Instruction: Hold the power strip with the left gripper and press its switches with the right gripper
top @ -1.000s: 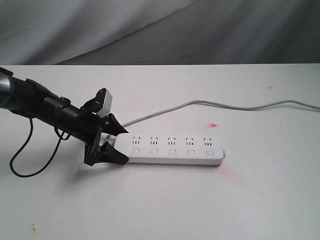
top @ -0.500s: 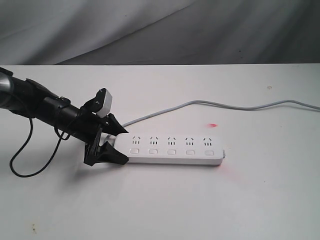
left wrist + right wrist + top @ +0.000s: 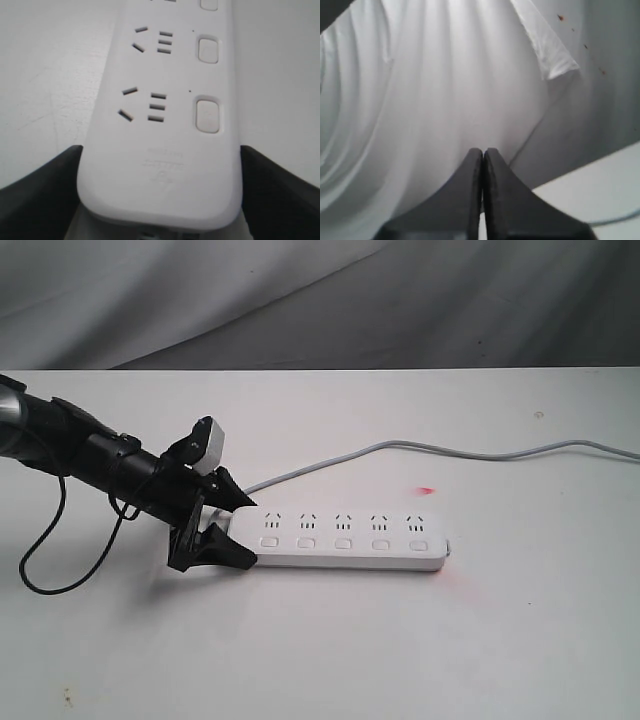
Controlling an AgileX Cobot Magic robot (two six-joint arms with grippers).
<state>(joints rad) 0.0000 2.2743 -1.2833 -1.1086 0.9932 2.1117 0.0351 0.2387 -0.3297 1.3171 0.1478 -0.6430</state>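
The white power strip (image 3: 350, 537) lies flat on the table with its row of small switches (image 3: 344, 543) facing up. My left gripper (image 3: 245, 530) is shut on its left end, one black finger on each long side. Up close, the left wrist view shows the power strip (image 3: 160, 165) filling the gap between the fingers (image 3: 40, 185), with three switches (image 3: 207, 115) in sight. My right gripper (image 3: 483, 152) is shut on nothing, raised and facing the white backdrop. It is out of the exterior view.
The strip's grey cord (image 3: 450, 450) curves away across the table to the right edge. A red light spot (image 3: 427, 490) lies just behind the strip's right end. A black cable (image 3: 45, 540) loops under the left arm. White cloth (image 3: 445, 75) hangs behind the table.
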